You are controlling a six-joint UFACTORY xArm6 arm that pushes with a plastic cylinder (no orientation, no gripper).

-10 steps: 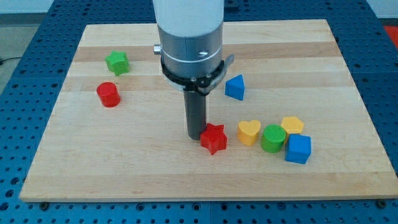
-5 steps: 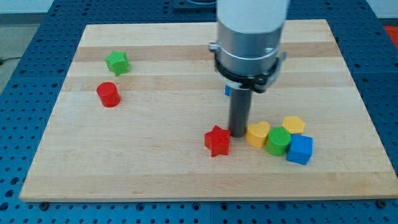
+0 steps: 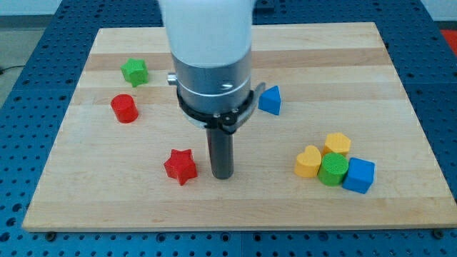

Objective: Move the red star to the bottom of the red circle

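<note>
**Red star short of the mark, and the push line is what could spoil it**

My tip (image 3: 223, 175), the lower end of the straight dark rod, sits on the pale wooden board (image 3: 400, 207) just to the view's right of the red plastic star block (image 3: 181, 165), close beside it; whether the two touch I cannot tell. There are no jaws here to clench or release, so nothing is held: the rod can only shove.

The star lies below and to the view's right of the red cylinder block, the task's red circle (image 3: 124, 108), and well apart from it. The spot directly under that circle is not yet filled, so I judge the job part done.

Now the hazards. A star has points: if the tip meets one off-centre, the block will likely spin and slip round the rod instead of travelling. Push purely leftward and it could run past the target line toward the board's left edge. Angle too steeply upward and the star may strike the red circle and knock it away, moving the goal itself.

The green star block (image 3: 134, 71) sits above the circle, and the blue block (image 3: 269, 100) lies well off the route.
</note>
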